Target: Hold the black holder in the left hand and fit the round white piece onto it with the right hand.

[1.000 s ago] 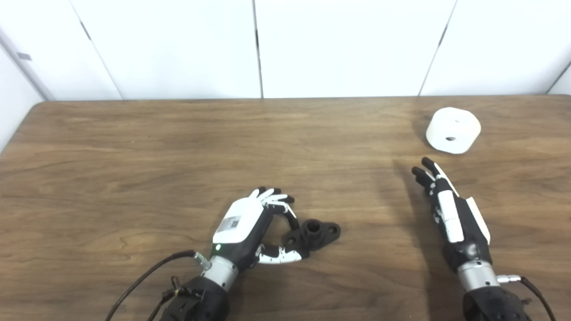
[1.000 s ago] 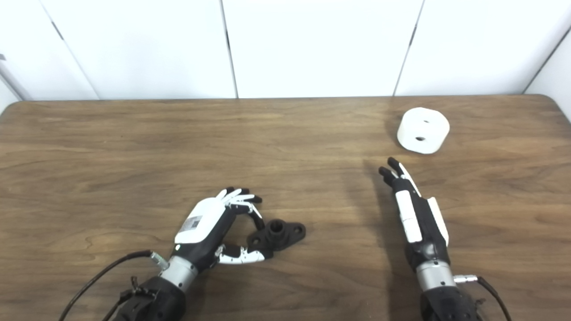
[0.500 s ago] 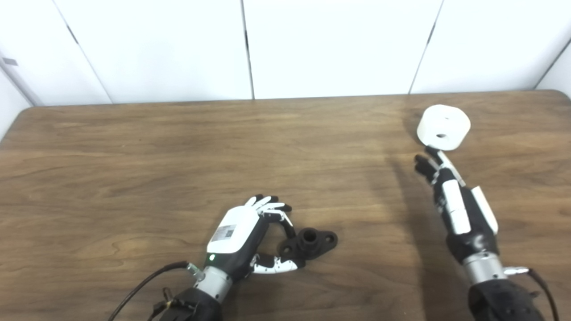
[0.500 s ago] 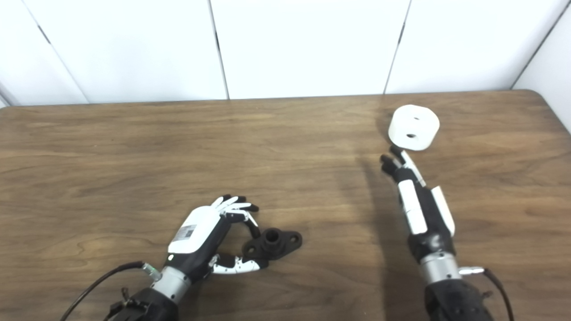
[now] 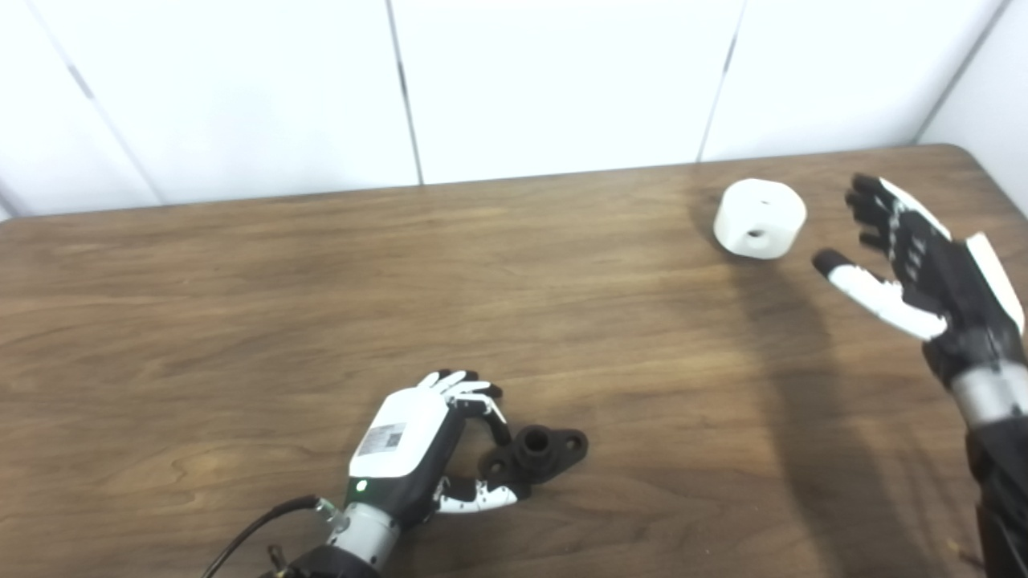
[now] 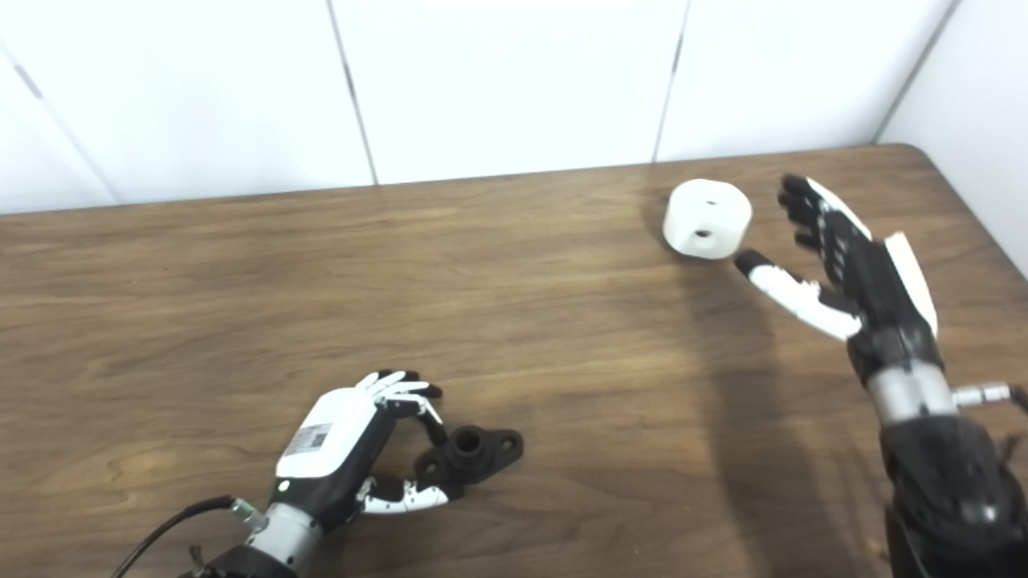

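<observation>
The black holder [image 5: 540, 452] lies flat on the wooden table [image 5: 241, 305] near the front, its round socket facing up. My left hand [image 5: 414, 445] lies beside it, with fingers and thumb closed around the holder's left lug. The round white piece [image 5: 759, 218], a short cylinder with small holes, sits at the back right of the table. My right hand [image 5: 915, 257] hovers just right of it, open, with the fingers spread, the palm turned toward the piece and the thumb pointing at it. A small gap separates hand and piece.
White wall panels [image 5: 562, 80] stand behind the table's far edge. The table's rounded right corner [image 6: 923, 152] is close behind the right hand. A black cable [image 5: 249, 530] trails from the left wrist.
The camera has swung to the right. My right hand has risen and moved from in front of the white piece to its right side, turning palm-in with the thumb spread. The left hand keeps its hold.
</observation>
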### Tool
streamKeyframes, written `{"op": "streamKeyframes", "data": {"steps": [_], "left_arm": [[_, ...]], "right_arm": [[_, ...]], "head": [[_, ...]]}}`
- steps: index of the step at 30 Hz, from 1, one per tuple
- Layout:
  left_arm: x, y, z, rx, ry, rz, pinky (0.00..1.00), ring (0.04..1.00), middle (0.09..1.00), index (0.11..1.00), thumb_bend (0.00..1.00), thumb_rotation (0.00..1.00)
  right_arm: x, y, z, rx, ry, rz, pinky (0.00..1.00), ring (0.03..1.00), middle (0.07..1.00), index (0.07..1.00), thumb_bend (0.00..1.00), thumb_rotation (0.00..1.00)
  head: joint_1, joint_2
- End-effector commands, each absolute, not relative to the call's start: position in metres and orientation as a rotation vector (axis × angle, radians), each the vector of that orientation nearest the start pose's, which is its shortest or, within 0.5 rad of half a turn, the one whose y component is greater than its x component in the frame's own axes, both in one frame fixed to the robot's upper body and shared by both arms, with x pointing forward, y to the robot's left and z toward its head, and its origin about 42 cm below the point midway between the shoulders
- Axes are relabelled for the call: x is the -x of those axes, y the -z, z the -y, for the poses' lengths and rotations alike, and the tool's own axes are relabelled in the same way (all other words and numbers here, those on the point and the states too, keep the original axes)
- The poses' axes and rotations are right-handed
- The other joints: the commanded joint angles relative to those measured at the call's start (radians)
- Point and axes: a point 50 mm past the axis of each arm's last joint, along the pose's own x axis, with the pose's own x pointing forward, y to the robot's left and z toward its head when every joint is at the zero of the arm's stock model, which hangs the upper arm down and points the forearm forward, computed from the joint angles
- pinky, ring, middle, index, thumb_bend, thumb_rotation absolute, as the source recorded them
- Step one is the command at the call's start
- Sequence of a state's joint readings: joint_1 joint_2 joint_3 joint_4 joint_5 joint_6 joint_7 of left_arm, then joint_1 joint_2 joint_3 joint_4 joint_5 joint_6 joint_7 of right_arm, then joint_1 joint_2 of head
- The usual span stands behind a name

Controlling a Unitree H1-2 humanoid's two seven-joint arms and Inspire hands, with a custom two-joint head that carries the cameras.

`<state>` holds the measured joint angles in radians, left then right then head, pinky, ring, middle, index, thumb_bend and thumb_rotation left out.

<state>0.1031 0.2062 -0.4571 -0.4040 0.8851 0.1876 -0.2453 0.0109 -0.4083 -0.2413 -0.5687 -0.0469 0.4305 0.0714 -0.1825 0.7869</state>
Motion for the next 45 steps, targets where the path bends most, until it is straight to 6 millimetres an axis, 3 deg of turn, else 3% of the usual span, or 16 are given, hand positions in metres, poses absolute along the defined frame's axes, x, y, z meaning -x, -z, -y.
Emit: {"op": "streamKeyframes", "data": {"steps": [1,4,7,13,26,36,45], "left_arm": [[-0.212,-0.148,-0.153,-1.002,0.483,0.143,0.93,0.893,0.789,0.487,0.52,0.06],[-0.213,-0.147,-0.155,-1.000,0.486,0.138,0.92,0.891,0.788,0.487,0.52,0.06],[-0.214,-0.145,-0.158,-1.003,0.489,0.138,0.92,0.886,0.786,0.487,0.52,0.06],[-0.212,-0.145,-0.163,-1.008,0.491,0.125,0.92,0.885,0.785,0.487,0.52,0.06],[-0.210,-0.149,-0.167,-1.014,0.492,0.118,0.92,0.883,0.783,0.487,0.52,0.06],[-0.210,-0.148,-0.168,-1.015,0.497,0.120,0.92,0.879,0.781,0.487,0.52,0.06],[-0.210,-0.149,-0.168,-1.026,0.493,0.118,0.92,0.880,0.783,0.487,0.52,0.06]], "right_arm": [[-0.253,-0.285,0.355,0.536,0.162,0.249,0.88,0.895,0.870,0.826,0.65,0.37],[-0.264,-0.300,0.358,0.641,0.152,0.263,0.91,0.910,0.869,0.826,0.68,0.34],[-0.280,-0.312,0.362,0.739,0.138,0.248,0.87,0.885,0.868,0.826,0.72,0.31],[-0.325,-0.327,0.370,1.006,0.098,0.162,0.92,0.955,0.909,0.809,0.86,0.41],[-0.397,-0.324,0.372,1.161,0.042,-0.042,0.90,1.000,0.946,0.823,0.99,0.39],[-0.426,-0.319,0.359,1.230,0.003,-0.115,0.91,1.000,0.949,0.826,1.00,0.37],[-0.432,-0.304,0.355,1.256,-0.029,-0.159,0.97,1.000,0.959,0.838,1.00,0.34]], "head": [[-0.021,0.000],[-0.039,-0.003],[-0.054,-0.010],[-0.099,-0.021],[-0.114,-0.008],[-0.116,-0.007],[-0.113,-0.003]]}}
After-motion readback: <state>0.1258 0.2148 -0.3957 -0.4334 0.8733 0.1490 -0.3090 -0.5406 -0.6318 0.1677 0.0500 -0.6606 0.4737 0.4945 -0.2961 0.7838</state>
